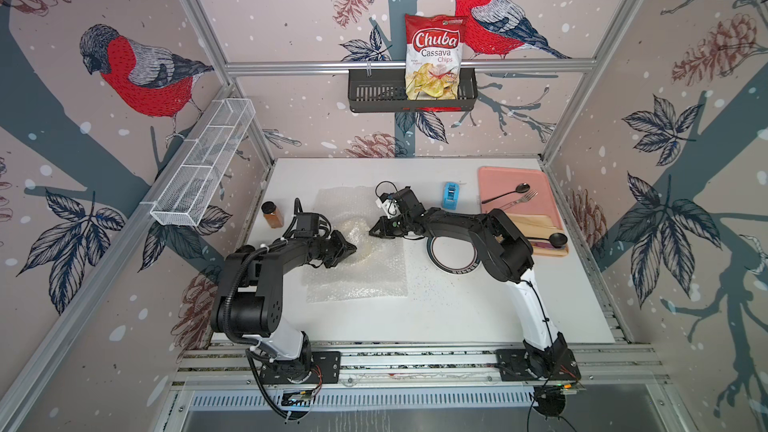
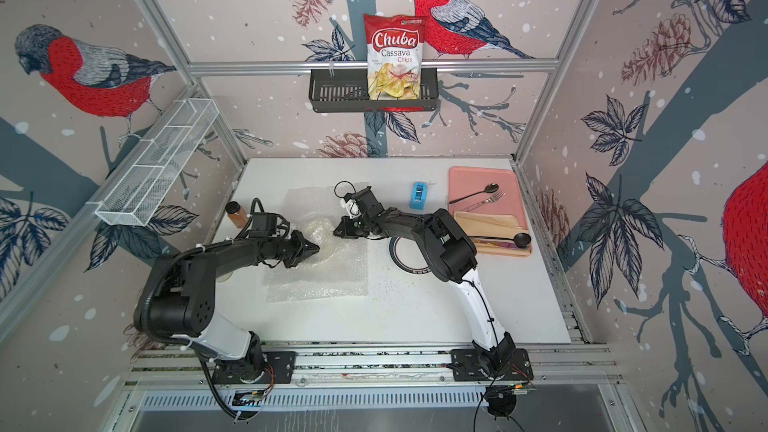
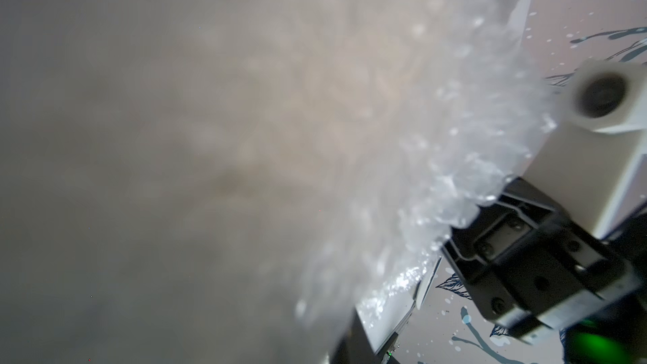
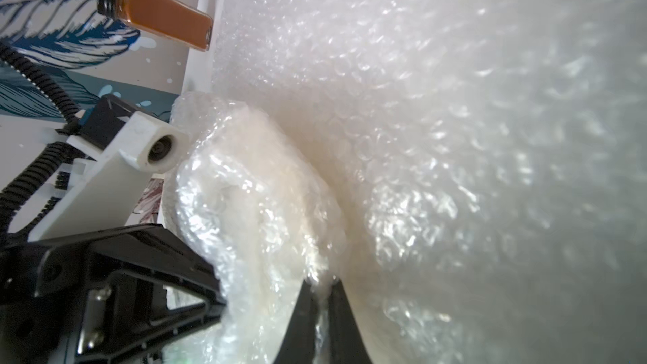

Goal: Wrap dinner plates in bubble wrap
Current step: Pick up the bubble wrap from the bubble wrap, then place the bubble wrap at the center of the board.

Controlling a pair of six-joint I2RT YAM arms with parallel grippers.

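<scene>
chip bag (image 1: 434, 58) (image 2: 394, 58): "Chuba Cassava Chips" is printed on the front.
smaller print on bag: not legible.

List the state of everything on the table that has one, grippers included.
bubble wrap: laid on the table, part bunched up over a plate.
cream plate: on the sheet, partly covered by film.
white-centred plate: bare, flat on the table, not yet wrapped.
right gripper: shut on the bubble wrap.
left gripper: at the covered plate; jaws unclear.
spice jar: upright, capped.
</scene>
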